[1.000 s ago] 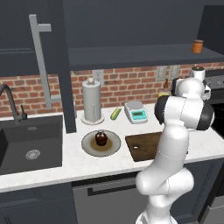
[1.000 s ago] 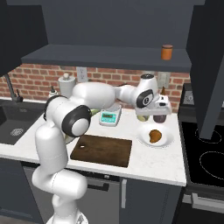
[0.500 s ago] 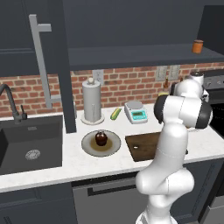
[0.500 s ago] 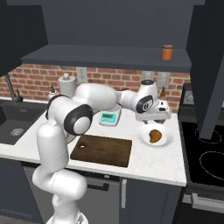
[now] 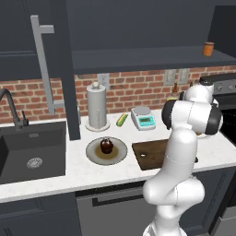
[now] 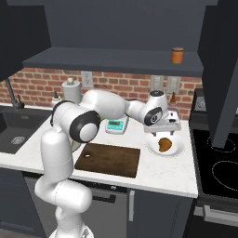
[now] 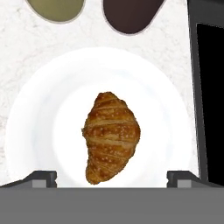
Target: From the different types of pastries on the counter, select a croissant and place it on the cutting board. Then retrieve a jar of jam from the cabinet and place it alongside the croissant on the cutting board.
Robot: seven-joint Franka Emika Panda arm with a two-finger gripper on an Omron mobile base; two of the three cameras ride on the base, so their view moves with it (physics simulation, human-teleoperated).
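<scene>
Hovering with its jaws spread as wide as they go and nothing between them, the claw (image 6: 166, 135) hangs just above the croissant (image 6: 164, 144), which lies on a white plate (image 6: 151, 148) near the right end of the counter.

Taking the counter from left to right with that plate as the mark: far to its left sits the sink (image 5: 27, 152); nearer stands a second plate with a dark jar (image 5: 106, 146); then the cutting board (image 6: 108, 159), just left of the plate and bare; right of the plate the stove (image 6: 218, 168) begins.

From the hand view the croissant (image 7: 112, 136) lies centred between the two fingertips (image 7: 42, 176), its long axis running along the gap.

The first step looks under way: the approach for the pick. The next move likely calls for a straight descent until the fingers flank the pastry, then closing gently across its narrow width. The jam jar is untouched.
</scene>
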